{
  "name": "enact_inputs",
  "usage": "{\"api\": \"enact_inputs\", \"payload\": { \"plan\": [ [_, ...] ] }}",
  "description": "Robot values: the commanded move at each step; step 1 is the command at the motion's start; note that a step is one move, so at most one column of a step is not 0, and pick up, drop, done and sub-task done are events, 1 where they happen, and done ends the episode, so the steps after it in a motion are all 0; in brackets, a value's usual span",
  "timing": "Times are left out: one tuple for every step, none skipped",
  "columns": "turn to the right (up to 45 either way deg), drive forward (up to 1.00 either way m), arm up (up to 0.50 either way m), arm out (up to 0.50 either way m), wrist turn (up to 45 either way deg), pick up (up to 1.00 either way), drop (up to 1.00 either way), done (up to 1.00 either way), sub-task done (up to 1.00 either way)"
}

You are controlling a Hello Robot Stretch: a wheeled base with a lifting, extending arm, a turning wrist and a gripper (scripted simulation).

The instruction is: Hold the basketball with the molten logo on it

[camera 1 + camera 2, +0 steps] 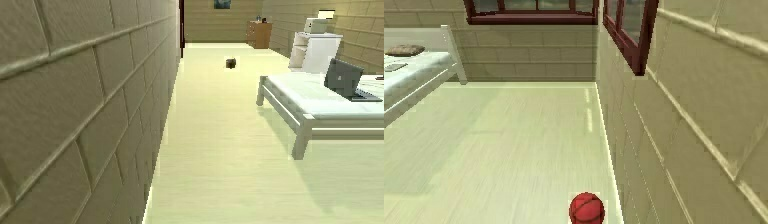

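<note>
A dark red ball with black seams, shaped like a basketball, lies on the pale floor at the bottom of the arm side view, close to the foot of the brick wall on that view's right. No print on the ball can be made out.
A brick wall fills the forward view's left. A white bed with an open laptop stands at the right, a small dark object on the floor beyond. In the arm side view, another bed stands left of red-framed windows.
</note>
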Motion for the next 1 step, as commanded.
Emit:
{"api": "enact_inputs", "payload": {
  "plan": [
    [0.0, 0.0, 0.1, 0.0, 0.0, 0.0, 0.0, 0.0, 0.0]
  ]
}}
